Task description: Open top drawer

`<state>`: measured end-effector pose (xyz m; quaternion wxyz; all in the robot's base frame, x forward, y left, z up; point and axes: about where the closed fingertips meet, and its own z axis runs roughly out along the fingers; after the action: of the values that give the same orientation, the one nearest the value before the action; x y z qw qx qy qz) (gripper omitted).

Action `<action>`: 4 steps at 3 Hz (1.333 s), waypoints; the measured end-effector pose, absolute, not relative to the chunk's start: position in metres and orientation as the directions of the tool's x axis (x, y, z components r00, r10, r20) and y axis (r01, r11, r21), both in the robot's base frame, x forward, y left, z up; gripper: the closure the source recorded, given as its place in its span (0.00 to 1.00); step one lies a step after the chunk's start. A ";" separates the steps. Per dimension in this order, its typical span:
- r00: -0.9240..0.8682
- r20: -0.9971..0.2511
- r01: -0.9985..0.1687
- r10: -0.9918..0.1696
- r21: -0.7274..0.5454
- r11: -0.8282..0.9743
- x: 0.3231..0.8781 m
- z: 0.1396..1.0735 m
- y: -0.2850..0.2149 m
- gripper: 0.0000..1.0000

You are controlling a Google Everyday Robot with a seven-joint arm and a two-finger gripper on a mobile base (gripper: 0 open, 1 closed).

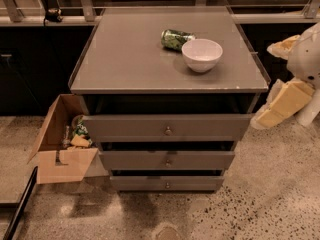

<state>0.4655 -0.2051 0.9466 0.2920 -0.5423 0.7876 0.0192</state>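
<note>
The top drawer point(125, 128) sits right under the tabletop point(130, 59) of a grey cabinet point(90, 104). It is the widest of 3 grey drawers, stacked one under the other. Its front is flat and grey w/ one small round knob point(168, 130) in the middle. A dark gap shows btw. the tabletop's front edge and the top of this drawer front. You can't see inside, it's too dark.

Under it is the middle drawer point(130, 160), a bit less wide. Under that is the bottom drawer point(135, 184), the thinnest one.

The tool point(282, 104) is off to the R side of the cabinet, down next to the top R corner of the drawer front. It looks yellowish and hangs from a white arm point(310, 54). It isn't touching the knob or the drawer, and it is well apart from the knob. The tool is open.

On the tabletop, near the front R, sits a white bowl point(202, 54). A green can point(175, 39) lies on its side just behind the bowl, on its L.

On the L of the cabinet, a brown cardboard box point(65, 164) stands open on the speckled floor point(270, 194), w/ some stuff in it.
</note>
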 end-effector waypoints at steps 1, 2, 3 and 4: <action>-0.137 -0.488 -0.929 -0.862 -0.239 0.283 0.473 0.934 -0.187 0.00; -0.137 -0.488 -0.929 -0.862 -0.239 0.283 0.473 0.934 -0.187 0.00; -0.149 -0.507 -0.922 -0.849 -0.240 0.304 0.479 0.920 -0.185 0.00; -0.163 -0.541 -0.911 -0.825 -0.239 0.337 0.489 0.897 -0.183 0.00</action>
<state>0.4893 -0.1828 0.8967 0.3029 -0.5716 0.7593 0.0706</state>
